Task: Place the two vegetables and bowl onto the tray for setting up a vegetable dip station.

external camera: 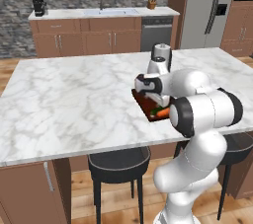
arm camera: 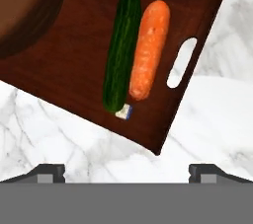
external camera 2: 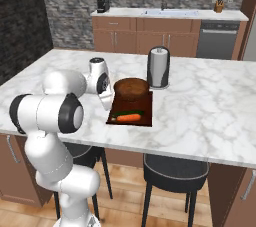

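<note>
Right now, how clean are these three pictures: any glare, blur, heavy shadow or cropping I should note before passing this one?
Hand view: sharp and evenly lit, cucumber and carrot crisp on the tray; the bowl is cropped at the corner. Left base view: soft and coarse, the arm covers most of the tray. Right base view: flat light, no glare on the marble counter, dark left wall.

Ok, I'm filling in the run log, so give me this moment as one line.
gripper: open, empty | carrot, cucumber: side by side on tray | bowl: on tray | task: looks done
</note>
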Motion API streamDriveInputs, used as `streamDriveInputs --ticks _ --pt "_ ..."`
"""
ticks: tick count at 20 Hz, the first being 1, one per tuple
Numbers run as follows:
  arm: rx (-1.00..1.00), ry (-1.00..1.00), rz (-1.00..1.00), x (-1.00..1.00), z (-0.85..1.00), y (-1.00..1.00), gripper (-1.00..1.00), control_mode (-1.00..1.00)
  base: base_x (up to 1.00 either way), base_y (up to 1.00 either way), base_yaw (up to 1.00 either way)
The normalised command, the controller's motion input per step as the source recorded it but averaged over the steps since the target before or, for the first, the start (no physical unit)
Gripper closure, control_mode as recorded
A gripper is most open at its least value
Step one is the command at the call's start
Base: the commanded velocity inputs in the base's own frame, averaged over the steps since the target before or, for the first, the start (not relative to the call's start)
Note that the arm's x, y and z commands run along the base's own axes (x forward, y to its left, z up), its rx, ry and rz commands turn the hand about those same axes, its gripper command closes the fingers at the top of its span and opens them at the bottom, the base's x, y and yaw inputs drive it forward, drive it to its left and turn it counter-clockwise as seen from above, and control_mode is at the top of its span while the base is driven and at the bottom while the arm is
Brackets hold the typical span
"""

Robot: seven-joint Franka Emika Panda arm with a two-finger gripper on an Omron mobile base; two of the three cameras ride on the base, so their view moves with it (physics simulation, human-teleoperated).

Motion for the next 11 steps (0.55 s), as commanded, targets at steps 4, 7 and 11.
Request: streamDriveInputs --ticks 4,7,11 --pt "0.03 0.02 0.26 -0.33 -0.02 0.22 -1.0 -1.0 0.0 0.0 0.0" --pt "0.0 0.0 0.29 -0.67 -0.06 0.14 -1.0 -1.0 0.0 0.0 0.0" --pt "0.0 -0.05 0.28 -0.72 -0.08 0.11 -1.0 -1.0 0.0 0.0 0.0"
